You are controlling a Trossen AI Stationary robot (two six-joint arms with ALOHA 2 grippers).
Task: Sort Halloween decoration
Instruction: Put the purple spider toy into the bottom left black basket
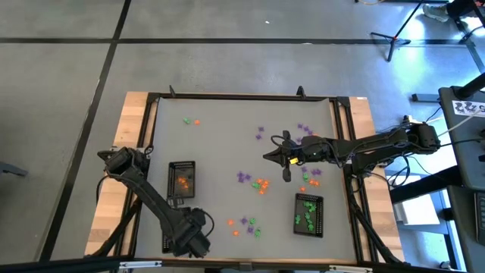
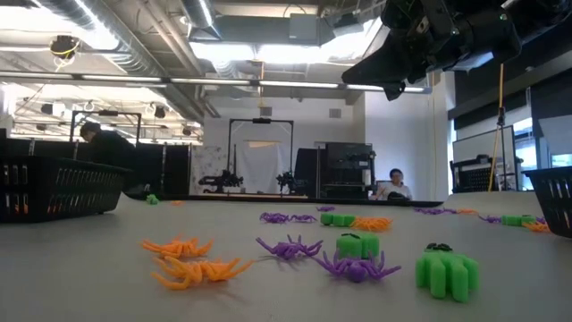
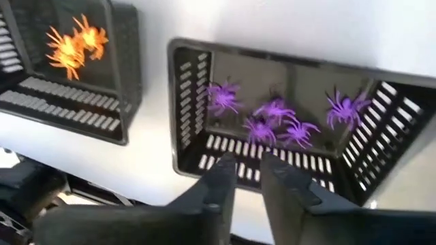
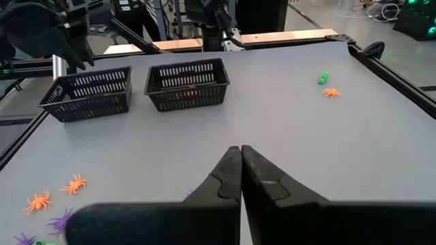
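- From above, the left arm covers the tray at the table's near-left edge; only the left wrist view shows this tray's contents, five purple spiders [image 3: 274, 109].
- Three black mesh trays in all: that one, a tray with orange spiders [image 1: 182, 182] left of centre, and a tray with green trinkets [image 1: 308, 214] toward the near-right corner.
- The left gripper [image 3: 246, 178] hangs over the purple tray's rim, jaws slightly apart and empty.
- The right gripper [image 4: 241, 170] is above mid-table, right of centre, jaws pressed together with nothing seen between them.
- Loose Halloween decoration [image 1: 261, 184] is scattered mid-table, with a green and orange pair [image 1: 191, 120] near the far-left corner; the loose pieces are too small to count overhead.
- The low view alone shows a seated person [image 2: 393, 183] in the room behind.
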